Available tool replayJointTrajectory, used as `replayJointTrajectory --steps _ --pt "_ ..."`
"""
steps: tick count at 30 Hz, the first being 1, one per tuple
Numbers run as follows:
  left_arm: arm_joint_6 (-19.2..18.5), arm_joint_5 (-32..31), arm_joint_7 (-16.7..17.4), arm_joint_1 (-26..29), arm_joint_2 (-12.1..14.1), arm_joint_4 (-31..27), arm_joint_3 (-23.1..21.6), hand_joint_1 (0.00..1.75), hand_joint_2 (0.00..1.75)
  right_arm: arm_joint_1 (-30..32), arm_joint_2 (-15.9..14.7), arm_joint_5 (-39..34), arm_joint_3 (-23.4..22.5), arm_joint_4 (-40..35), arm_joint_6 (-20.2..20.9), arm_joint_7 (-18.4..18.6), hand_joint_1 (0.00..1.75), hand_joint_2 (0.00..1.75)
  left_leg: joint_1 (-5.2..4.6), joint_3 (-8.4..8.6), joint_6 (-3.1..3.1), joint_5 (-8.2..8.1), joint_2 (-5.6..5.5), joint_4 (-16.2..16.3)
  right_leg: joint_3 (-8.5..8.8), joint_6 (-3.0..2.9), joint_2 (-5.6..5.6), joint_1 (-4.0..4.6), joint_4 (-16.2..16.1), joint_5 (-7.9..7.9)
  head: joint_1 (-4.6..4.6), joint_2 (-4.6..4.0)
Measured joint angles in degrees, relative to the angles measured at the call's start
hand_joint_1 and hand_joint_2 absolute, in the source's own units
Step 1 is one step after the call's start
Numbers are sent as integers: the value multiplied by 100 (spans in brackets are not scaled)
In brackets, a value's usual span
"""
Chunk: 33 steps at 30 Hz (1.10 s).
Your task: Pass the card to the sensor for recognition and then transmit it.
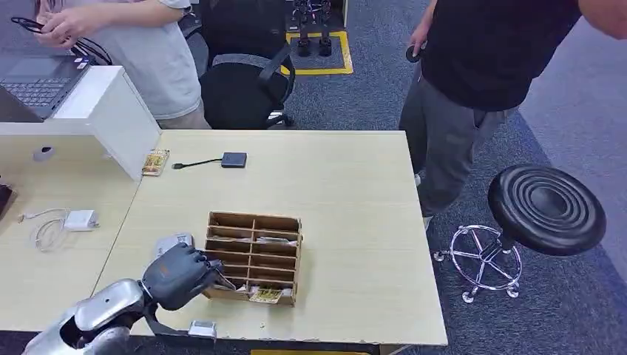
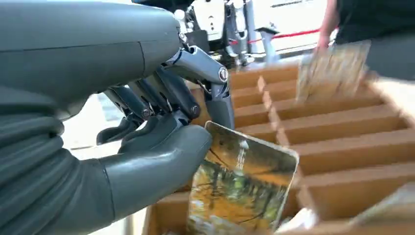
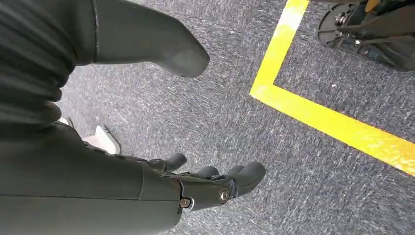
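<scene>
Left hand (image 1: 177,275) pinches a picture card (image 2: 242,188) between thumb and fingers (image 2: 178,95), at the wooden card organizer's (image 1: 255,255) nine o'clock edge on the tabletop (image 1: 355,222). Right hand (image 3: 205,183) hangs over carpet, fingers loosely spread, holding nothing.

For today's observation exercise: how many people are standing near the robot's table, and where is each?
2. One person in a light shirt stands at the table's far left corner by a laptop; one person in a black shirt stands off its far right corner. Others could be out of view.
</scene>
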Motion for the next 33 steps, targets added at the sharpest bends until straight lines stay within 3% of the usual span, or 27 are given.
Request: replayJointTrajectory --steps 4,10,24,27,33 --pt "-228 473 -311 -9 68 -387 262 175 175 -1 0 -22 70 0 2 -9 0 175 0 0 0 0 0 0 0 0 0 0 0 0 0 2" --pt "-337 650 -517 -8 127 -869 597 175 175 -1 0 -39 107 0 15 -15 0 175 0 0 0 0 0 0 0 0 0 0 0 0 -2 0" --pt "-273 650 -545 -30 120 -1192 980 175 175 -3 2 -57 125 0 18 -15 0 175 0 1 0 0 0 0 -1 0 0 0 0 0 -2 2" --pt "-82 252 -284 -301 -17 -1164 1004 175 175 -10 13 -37 175 0 18 33 0 175 -1 -1 3 3 -6 2 -1 0 -10 0 -1 1 -2 0" --pt "450 -859 662 -1301 -785 -452 912 175 175 -56 59 26 284 -13 7 68 0 175 -5 -2 6 17 -17 4 0 5 -22 0 -1 14 -2 0"
